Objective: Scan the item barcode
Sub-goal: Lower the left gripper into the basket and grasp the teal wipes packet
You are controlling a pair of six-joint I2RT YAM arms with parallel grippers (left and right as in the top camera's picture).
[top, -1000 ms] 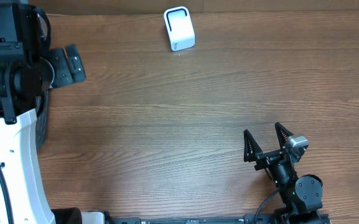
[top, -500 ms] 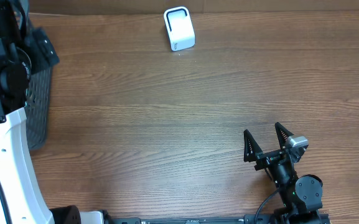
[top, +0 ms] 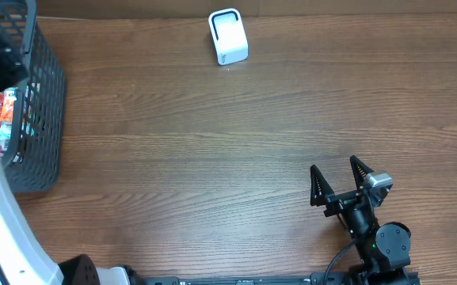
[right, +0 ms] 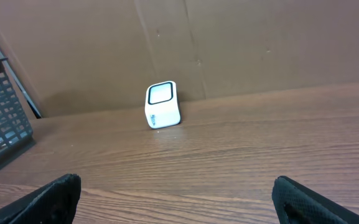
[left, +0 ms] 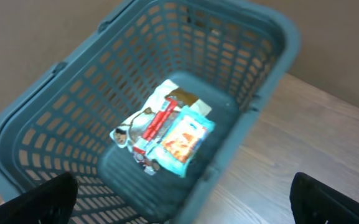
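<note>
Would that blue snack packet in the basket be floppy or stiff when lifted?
Probably floppy and light: the blue packet looks like a thin, flat wrapper. Its printed film may be slippery. Lying flat on the basket floor, it shouldn't roll.

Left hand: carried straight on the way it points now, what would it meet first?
Probably the snack packets lying in the grey basket; the open left hand points down into it, though depth is unclear.

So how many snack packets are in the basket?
3 that I can make out: a teal packet, a red packet and a white-and-brown packet, overlapping on the basket floor; more may hide beneath.
</note>
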